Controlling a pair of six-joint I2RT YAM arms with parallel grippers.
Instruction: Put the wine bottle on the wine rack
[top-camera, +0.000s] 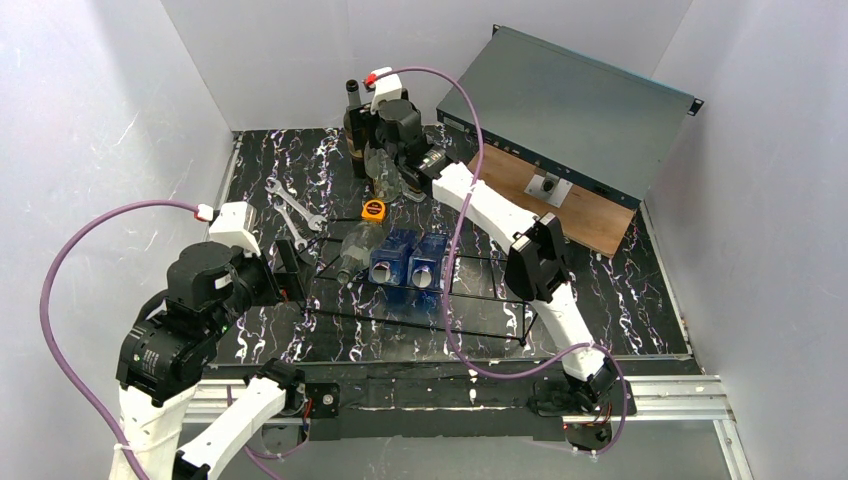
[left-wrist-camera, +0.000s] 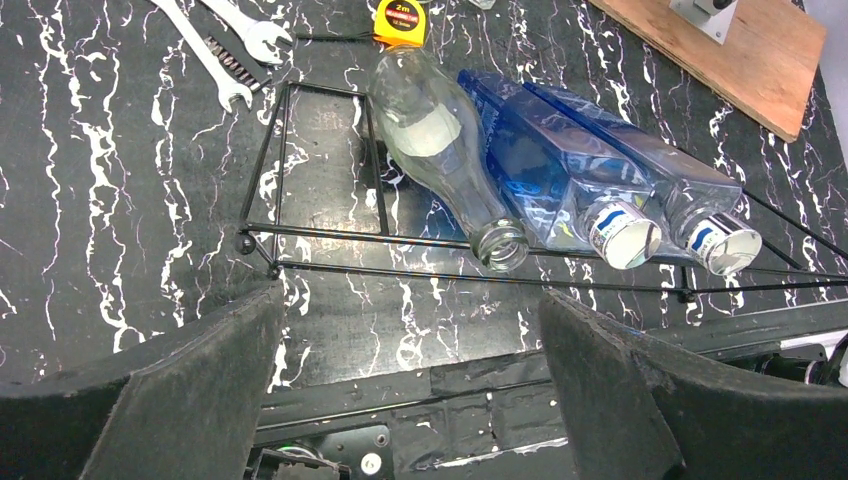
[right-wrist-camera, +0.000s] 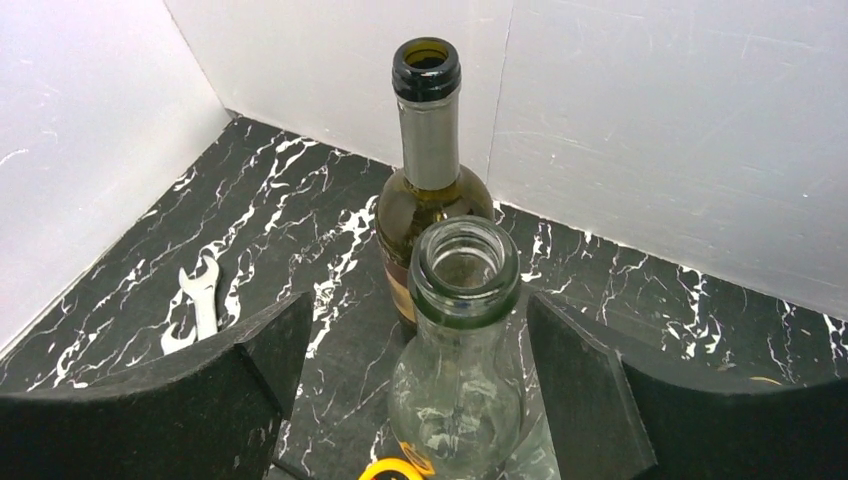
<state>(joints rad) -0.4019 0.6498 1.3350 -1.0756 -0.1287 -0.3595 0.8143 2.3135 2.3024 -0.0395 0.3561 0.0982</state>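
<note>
Black white-veined tabletop (left-wrist-camera: 100, 150), white walls behind. Wire wine rack (left-wrist-camera: 330, 233) is lying mid-table, carrying one clear bottle (left-wrist-camera: 430, 130) + two blue bottles (left-wrist-camera: 540, 160), mouths pointing toward the arm bases. Beyond rack's far-left corner an olive-green wine bottle (right-wrist-camera: 430, 140) is standing upright, uncorked, w/ a clear glass bottle (right-wrist-camera: 462, 400) just in front of it. R gripper (right-wrist-camera: 418, 320) is hovering there, fingers spread wide, the clear one showing between them, gripping nothing. L gripper (left-wrist-camera: 412, 300) is hovering off rack's near-left corner, wide open, empty. Glass: rigid, smooth, prob slippery + breakable, bottom-heavy. Best hold prob at neck/shoulder, squeezing gently.
</note>
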